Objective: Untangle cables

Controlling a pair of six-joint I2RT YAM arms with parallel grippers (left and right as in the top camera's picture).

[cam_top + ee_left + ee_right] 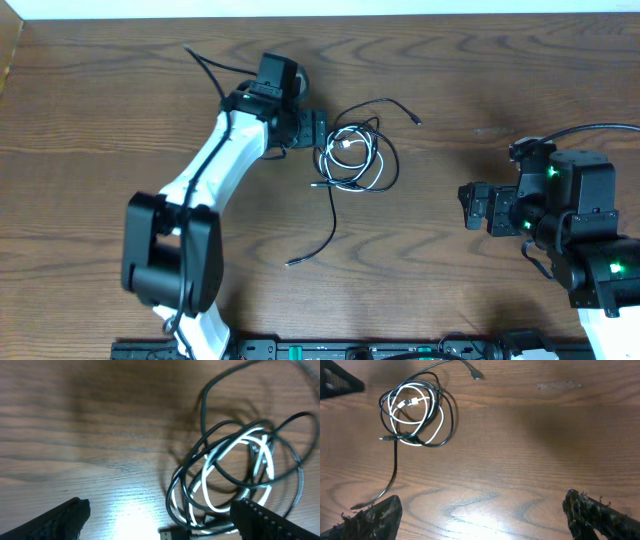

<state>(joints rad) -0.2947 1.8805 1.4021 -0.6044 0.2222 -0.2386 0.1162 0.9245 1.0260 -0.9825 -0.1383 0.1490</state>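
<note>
The wooden table (100, 120) carries the tangle near its middle. The left arm (215, 160) reaches up to the tangle, and its left gripper (322, 130) hangs just beside it with fingers spread wide, holding nothing. The right gripper (466, 207) sits well apart from the tangle on the opposite side, jaws equally wide and empty. In the tangle, the black cable (395, 467) coils in several loops, one tail trailing away toward the arm bases. The white cable (227, 449) lies looped inside those coils.
</note>
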